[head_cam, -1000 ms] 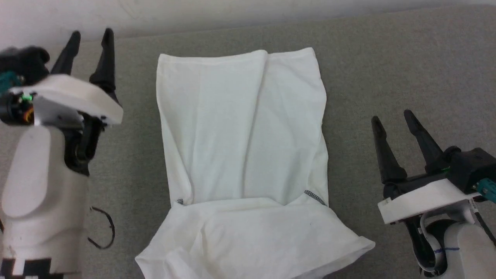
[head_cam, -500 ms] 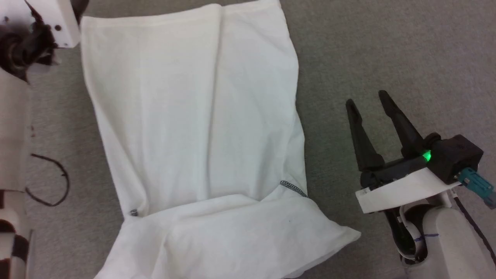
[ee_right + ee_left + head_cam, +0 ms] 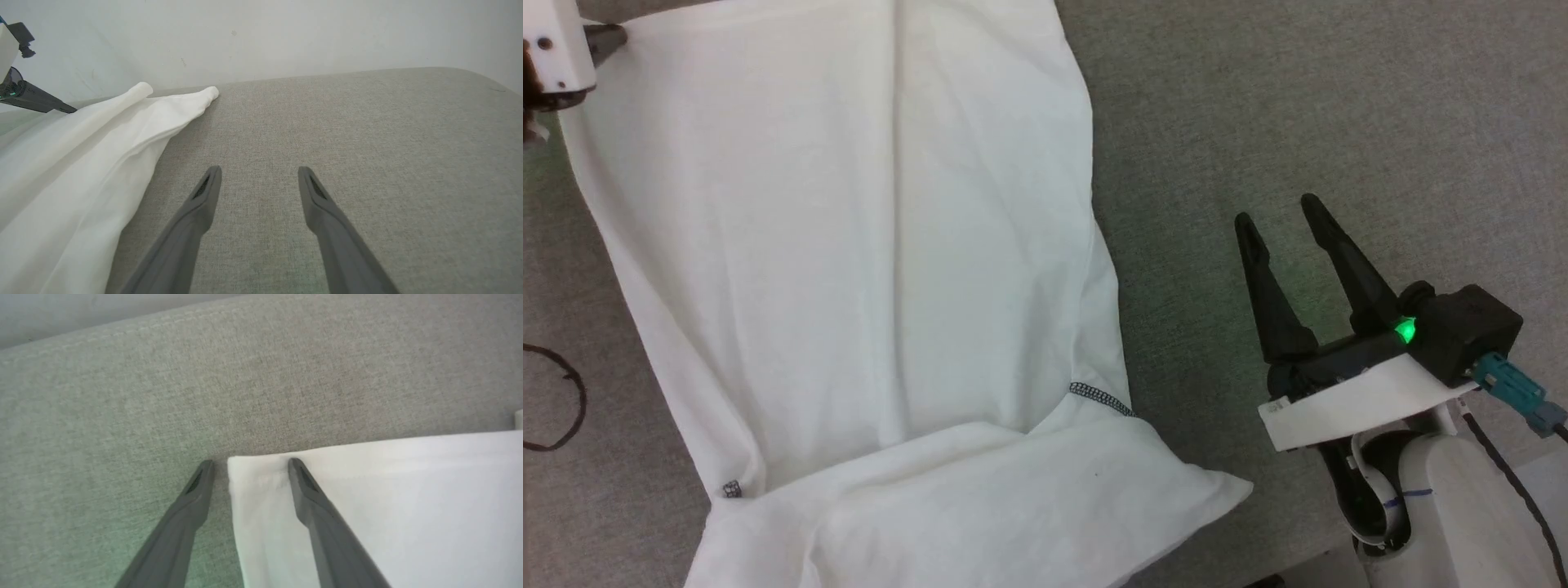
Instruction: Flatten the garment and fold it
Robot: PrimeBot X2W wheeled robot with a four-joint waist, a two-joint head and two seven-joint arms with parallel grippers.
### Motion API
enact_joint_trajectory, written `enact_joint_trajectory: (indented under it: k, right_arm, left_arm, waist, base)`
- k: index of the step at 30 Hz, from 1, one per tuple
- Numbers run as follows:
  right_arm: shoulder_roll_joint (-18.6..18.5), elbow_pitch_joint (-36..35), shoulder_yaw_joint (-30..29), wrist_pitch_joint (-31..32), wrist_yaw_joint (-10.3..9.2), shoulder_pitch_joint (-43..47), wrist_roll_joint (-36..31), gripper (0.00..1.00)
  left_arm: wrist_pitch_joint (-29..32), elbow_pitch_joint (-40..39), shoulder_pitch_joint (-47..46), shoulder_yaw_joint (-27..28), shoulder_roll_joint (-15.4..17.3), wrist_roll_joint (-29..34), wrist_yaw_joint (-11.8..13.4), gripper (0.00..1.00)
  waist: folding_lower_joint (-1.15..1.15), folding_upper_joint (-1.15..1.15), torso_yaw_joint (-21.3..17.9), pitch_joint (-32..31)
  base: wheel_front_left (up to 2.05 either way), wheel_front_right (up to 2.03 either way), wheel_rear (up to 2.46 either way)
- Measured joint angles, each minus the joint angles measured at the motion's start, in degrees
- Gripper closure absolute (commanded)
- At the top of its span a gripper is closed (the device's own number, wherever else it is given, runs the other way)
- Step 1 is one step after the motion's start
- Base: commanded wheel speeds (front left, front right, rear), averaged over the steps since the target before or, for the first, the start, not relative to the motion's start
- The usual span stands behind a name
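In the head view I read the garment point(image 3: 849, 245) lying spread on the grey fabric surface point(image 3: 1298, 98), with a band of cloth lying across its near end and short runs of grey-black stitching point(image 3: 1101, 398) at that overlap. The left wrist view supplies the detail at the far corner. The left gripper point(image 3: 251, 461) has its fingers apart and straddles the garment's corner, one finger over bare grey surface and the other over white cloth. I cannot tell whether the tips touch the cloth. The head view places the right gripper point(image 3: 1275, 209) beside the garment's right edge, clear of it, fingers apart and holding nothing. The right wrist view adds the pale wall point(image 3: 261, 32) beyond the surface and the garment's far hem lying in soft rolls.
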Motion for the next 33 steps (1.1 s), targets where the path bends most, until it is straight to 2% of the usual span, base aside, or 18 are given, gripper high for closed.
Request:
enact_joint_trajectory:
  k: [1,2,5,12,21,28,33]
  right_arm:
    - [0.0,0.0,-0.1,0.0,0.00,-0.1,0.0,0.00]
    - [0.0,0.1,-0.2,0.1,0.00,-0.3,0.0,0.00]
    - [0.0,0.2,-0.3,0.6,0.00,-1.7,0.4,0.00]
    - [-1.0,5.0,0.0,3.2,0.00,-12.5,3.8,0.00]
    - [-6.5,24.4,5.1,18.1,0.00,-36.8,14.5,0.00]
    - [-7.9,38.4,10.6,31.1,0.00,-51.1,19.3,0.00]
    - [-8.0,46.5,12.9,33.3,0.00,-57.7,20.2,0.00]
  left_arm:
    - [1.2,0.0,-0.4,0.1,0.0,-0.4,0.2,0.91]
    - [2.6,0.0,-0.7,0.1,0.0,-0.7,0.5,1.00]
    - [4.6,-0.6,-0.8,0.2,-0.5,-2.0,0.7,1.00]
    - [2.7,-3.3,0.8,0.2,-1.5,-2.8,0.7,1.00]
    - [-3.6,-6.6,1.4,-2.9,-4.3,-2.4,-1.2,1.00]
    - [-7.9,-9.4,0.1,-5.5,-6.8,-3.1,-2.1,1.00]
    - [-10.1,-11.8,-0.9,-7.8,-8.1,-4.1,-2.2,1.00]
  waist:
    - [0.00,0.00,0.0,0.2]
    - [0.00,0.00,0.0,0.2]
    - [0.01,0.00,0.3,0.4]
    - [0.03,0.00,1.9,0.3]
    - [0.04,0.00,6.4,0.5]
    - [0.04,0.00,10.5,2.1]
    - [0.04,0.00,13.3,3.6]
  base:
    - [0.00,0.00,0.00]
    - [0.00,0.00,0.00]
    - [0.00,0.00,0.00]
    - [0.00,0.00,0.00]
    - [0.00,0.00,0.00]
    - [0.00,0.00,0.00]
    - [0.00,0.00,0.00]
